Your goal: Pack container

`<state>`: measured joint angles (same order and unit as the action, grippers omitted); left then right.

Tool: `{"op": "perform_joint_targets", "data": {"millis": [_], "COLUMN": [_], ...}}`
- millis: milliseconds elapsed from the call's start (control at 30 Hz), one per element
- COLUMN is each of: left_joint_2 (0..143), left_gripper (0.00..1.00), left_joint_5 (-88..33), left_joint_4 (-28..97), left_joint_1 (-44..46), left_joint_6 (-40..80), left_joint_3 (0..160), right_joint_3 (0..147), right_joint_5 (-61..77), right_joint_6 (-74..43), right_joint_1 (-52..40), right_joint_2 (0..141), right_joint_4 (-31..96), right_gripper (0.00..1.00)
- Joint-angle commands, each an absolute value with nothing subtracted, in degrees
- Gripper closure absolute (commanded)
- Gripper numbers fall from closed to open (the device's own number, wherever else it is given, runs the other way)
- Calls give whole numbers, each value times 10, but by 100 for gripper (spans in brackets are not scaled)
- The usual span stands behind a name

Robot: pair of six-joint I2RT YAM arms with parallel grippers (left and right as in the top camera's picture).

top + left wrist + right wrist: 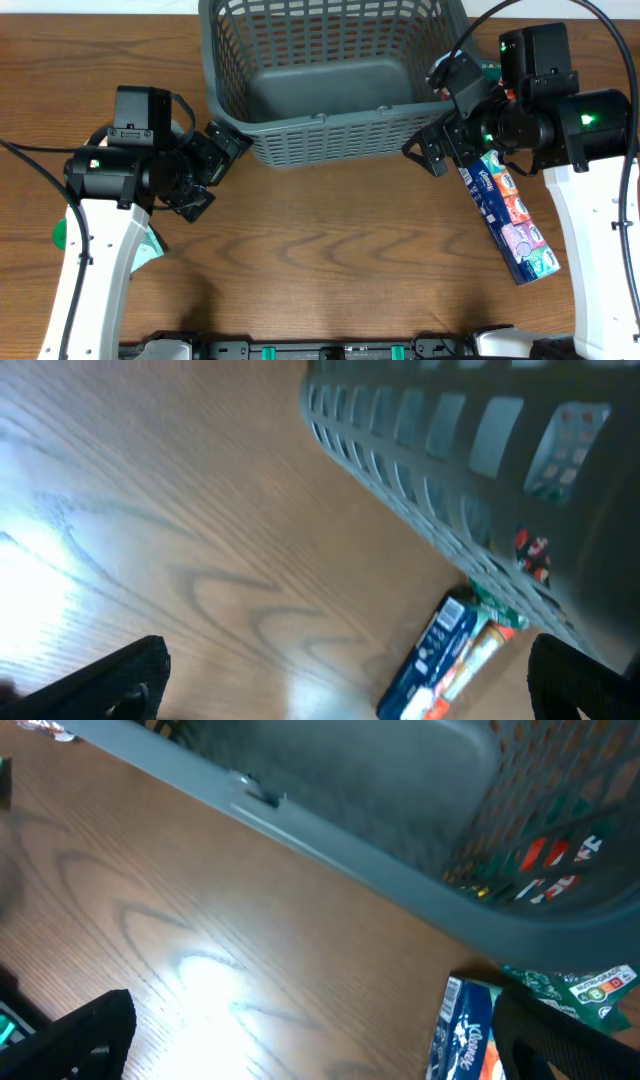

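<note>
The wooden surface (320,260) carries the dark grey lattice container (330,135) at its far middle. The left gripper (212,172) sits by the container's near-left corner, jaws apart and holding nothing. The right gripper (438,115) is at its right wall, likewise spread. A Kleenex tissue multipack (512,215) lies near-right.

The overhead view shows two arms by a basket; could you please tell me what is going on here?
Two robot arms are set to pack the grey basket, whose bottom looks bare in the overhead view. The right end effector is open at the basket's front right corner, beside a Kleenex tissue pack lying on the table, not gripping it. The left end effector is open and empty near the front left corner.
</note>
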<state>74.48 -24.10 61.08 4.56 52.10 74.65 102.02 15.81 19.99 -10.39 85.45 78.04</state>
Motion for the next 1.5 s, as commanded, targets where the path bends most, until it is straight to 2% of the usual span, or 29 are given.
{"op": "perform_joint_targets", "data": {"millis": [0, 467, 633, 1000, 1467], "left_joint_2": [749, 754, 754, 754, 754], "left_gripper": [1, 1, 1, 1, 1], "left_joint_5": [-197, -203, -214, -214, -214], "left_joint_4": [602, 578, 582, 582, 577], "left_joint_1": [46, 46, 46, 46, 46], "left_joint_6": [526, 526, 522, 508, 483], "left_joint_3": [752, 752, 752, 752, 752], "right_joint_3": [1031, 1031, 1031, 1031, 1031], "right_joint_5": [159, 161, 172, 215, 229], "right_joint_6": [191, 194, 252, 282, 281], "right_joint_1": [-108, -109, -109, -110, -110], "right_joint_2": [852, 852, 865, 973, 978], "right_joint_4": [783, 750, 714, 733, 743], "right_gripper": [1, 1, 1, 1, 1]}}
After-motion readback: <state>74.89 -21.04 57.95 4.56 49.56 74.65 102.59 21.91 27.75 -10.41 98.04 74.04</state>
